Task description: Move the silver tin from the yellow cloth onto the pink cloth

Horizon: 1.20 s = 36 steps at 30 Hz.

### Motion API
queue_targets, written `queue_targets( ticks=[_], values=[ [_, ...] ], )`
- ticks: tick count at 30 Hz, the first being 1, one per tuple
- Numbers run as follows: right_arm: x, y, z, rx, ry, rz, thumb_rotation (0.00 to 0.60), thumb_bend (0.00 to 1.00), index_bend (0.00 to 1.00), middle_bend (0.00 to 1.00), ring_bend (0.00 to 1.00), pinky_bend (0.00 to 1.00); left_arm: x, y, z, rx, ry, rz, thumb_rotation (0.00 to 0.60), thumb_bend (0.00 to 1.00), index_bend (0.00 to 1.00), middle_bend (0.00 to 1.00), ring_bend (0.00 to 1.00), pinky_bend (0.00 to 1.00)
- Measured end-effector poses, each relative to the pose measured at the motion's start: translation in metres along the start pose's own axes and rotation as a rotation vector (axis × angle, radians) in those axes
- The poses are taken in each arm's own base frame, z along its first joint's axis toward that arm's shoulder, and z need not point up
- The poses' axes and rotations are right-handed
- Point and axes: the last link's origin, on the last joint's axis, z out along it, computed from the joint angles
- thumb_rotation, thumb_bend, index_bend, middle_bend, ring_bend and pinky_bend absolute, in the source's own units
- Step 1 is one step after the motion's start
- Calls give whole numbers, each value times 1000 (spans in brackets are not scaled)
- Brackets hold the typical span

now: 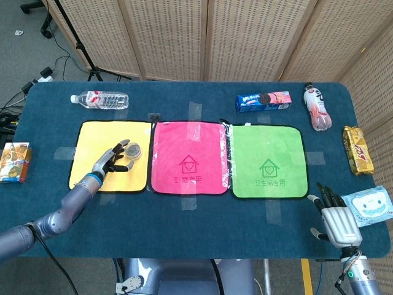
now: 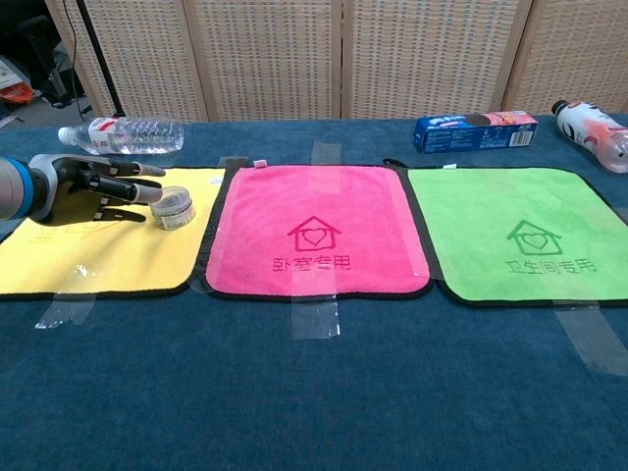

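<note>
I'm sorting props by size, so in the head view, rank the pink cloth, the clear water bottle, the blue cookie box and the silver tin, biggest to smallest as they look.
1. pink cloth
2. clear water bottle and blue cookie box: they look about the same length, so I won't rank them
3. silver tin, pushed by the left hand

My dark blue cloth-covered surface [image 1: 184, 239] carries three taped square cloths side by side: yellow cloth [image 1: 95, 138], pink cloth [image 1: 189, 157], green cloth [image 1: 268, 161]. Along its far edge I see a clear plastic water bottle [image 1: 99, 99] and a blue biscuit box [image 1: 263, 101].

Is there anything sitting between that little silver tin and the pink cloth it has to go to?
Nothing visible. The left hand pushes the silver tin near the yellow cloth's right edge, and the pink cloth lies right beside it, bare.
</note>
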Motion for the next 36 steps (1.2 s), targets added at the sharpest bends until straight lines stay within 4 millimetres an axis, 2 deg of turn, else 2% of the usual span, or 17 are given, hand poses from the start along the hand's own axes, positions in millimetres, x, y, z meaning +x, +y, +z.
queue_targets(
  ticks=[36],
  values=[
    [-4,-2,0,11,-15,-5,600,169,208,0,0,168,-50,23,-5,-52,-94,30,600,459,0,0,0,46]
  ],
)
